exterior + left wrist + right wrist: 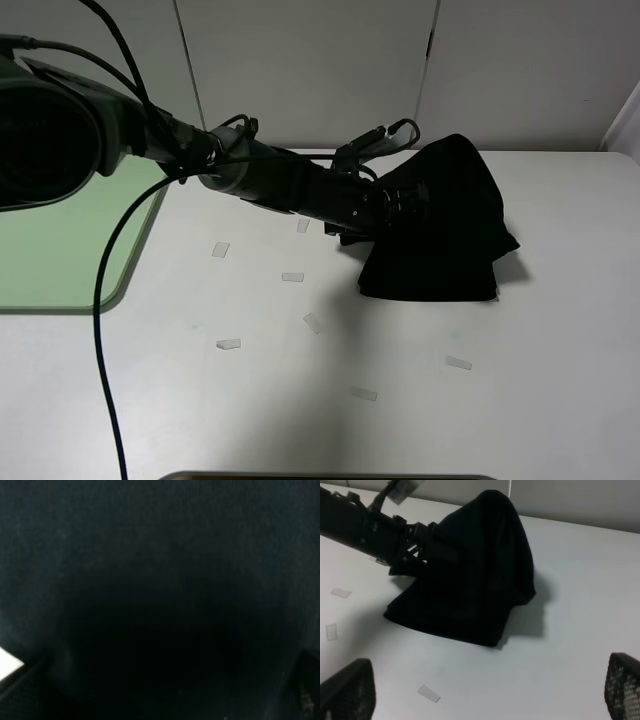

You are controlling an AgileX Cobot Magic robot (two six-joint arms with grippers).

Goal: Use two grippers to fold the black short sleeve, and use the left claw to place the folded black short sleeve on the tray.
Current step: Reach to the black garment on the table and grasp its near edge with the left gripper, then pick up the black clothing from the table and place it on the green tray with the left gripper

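Shirt (pixel 440 235) already folded into a dark bundle on the table (pixel 300 400), its far side lifted into a peak. Left claw (pixel 405 205) is buried in its near edge; grip unclear. Right claw (pixel 485 700) gapes empty, nearby. Tray (pixel 60 250), far to the left of the left claw, awaits it.

The left arm (pixel 290 185) is made of round black parts. Black cables (pixel 105 290) are looped along it. Two black mesh fingertips (pixel 347 690) are seen on the right claw.

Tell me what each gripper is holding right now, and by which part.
The right gripper holds nothing. The left gripper is pushed into the shirt's left edge; whether it grips cannot be told.
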